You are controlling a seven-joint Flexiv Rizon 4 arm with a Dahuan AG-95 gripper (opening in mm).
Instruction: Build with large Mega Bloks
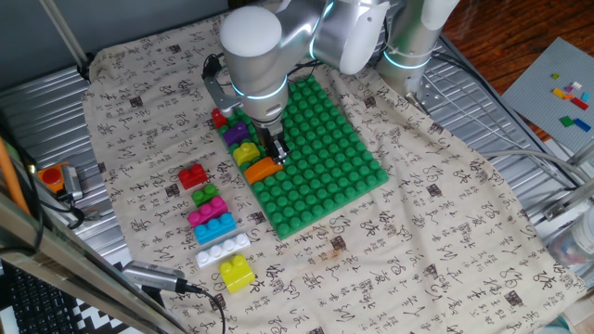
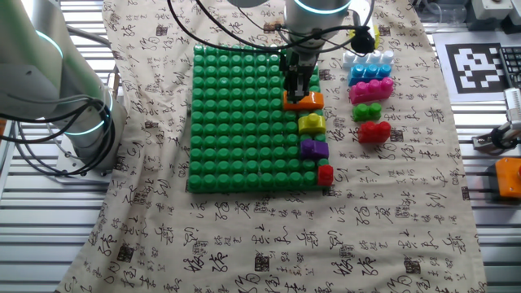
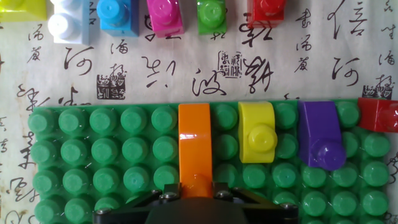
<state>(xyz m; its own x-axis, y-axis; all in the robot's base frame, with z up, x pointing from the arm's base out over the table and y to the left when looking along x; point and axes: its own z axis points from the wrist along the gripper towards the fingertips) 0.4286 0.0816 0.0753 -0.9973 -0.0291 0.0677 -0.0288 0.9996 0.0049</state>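
A large green studded baseplate (image 1: 325, 162) lies on a cream cloth (image 1: 445, 232) printed with black calligraphy, which covers a ribbed metal table (image 2: 32, 236). The silver arm reaches down over the plate's edge.

Along that edge sit 4 large blocks in a row: a red block (image 2: 325, 173) at the corner, then a purple block (image 2: 314, 149), a yellow block (image 2: 312, 124), and an orange block (image 2: 304, 101). In the hand view the orange one runs lengthwise up from the gripper (image 3: 198, 186), whose 2 fingers are closed on its near end.

Off the plate, on the cloth, 6 spare bricks lie in a loose row: a red brick (image 1: 193, 176), a green brick (image 1: 205, 196), a pink brick (image 1: 208, 212), a blue brick (image 1: 214, 228), a white brick (image 1: 223, 249), and a second yellow brick (image 1: 236, 273).

The likely risk: the orange block seems not fully seated. A push that is off the studs could tilt it or jam it against the yellow neighbour just beside it. The cloth could also let the plate slide under pressure.

Cables trail across the cloth. A grey board (image 1: 557, 93) with tiny coloured bricks lies at one side, near a wooden floor.
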